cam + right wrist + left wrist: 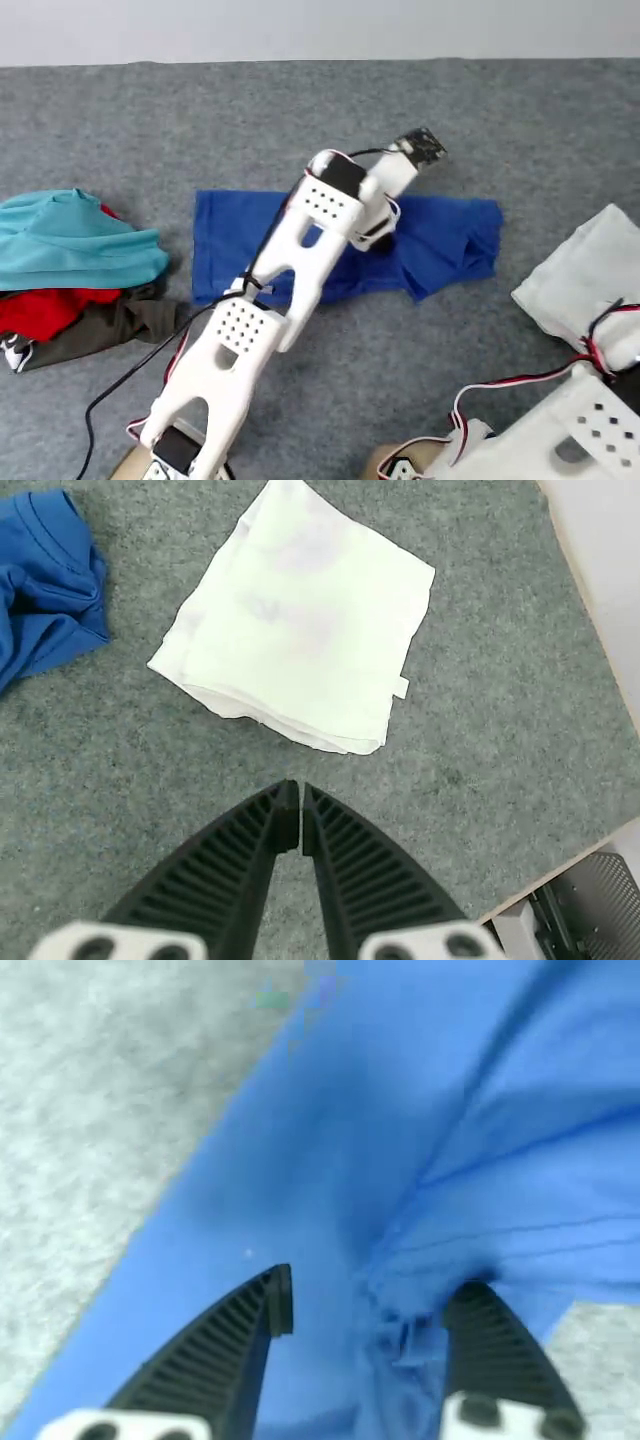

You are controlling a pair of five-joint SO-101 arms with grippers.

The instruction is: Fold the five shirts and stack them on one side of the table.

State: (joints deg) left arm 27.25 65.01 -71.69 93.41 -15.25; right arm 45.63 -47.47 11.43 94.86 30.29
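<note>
A blue shirt (440,240) lies spread and partly rumpled in the middle of the grey mat. My left gripper (375,1300) is down on it near its centre, open, its two black fingers (240,1340) straddling a raised crease of the blue cloth (400,1110). In the high view that gripper (375,235) sits under the white left arm. A folded white shirt (300,620) rests at the right side of the table (590,280). My right gripper (300,800) hovers shut above bare mat just short of the white shirt, holding nothing. A corner of the blue shirt (45,570) lies beyond it.
A loose pile at the left holds a teal shirt (70,240) on top, a red one (40,308) and a dark olive one (110,325) below. The table's edge (600,820) runs close past the white shirt. Cables trail beside both arm bases.
</note>
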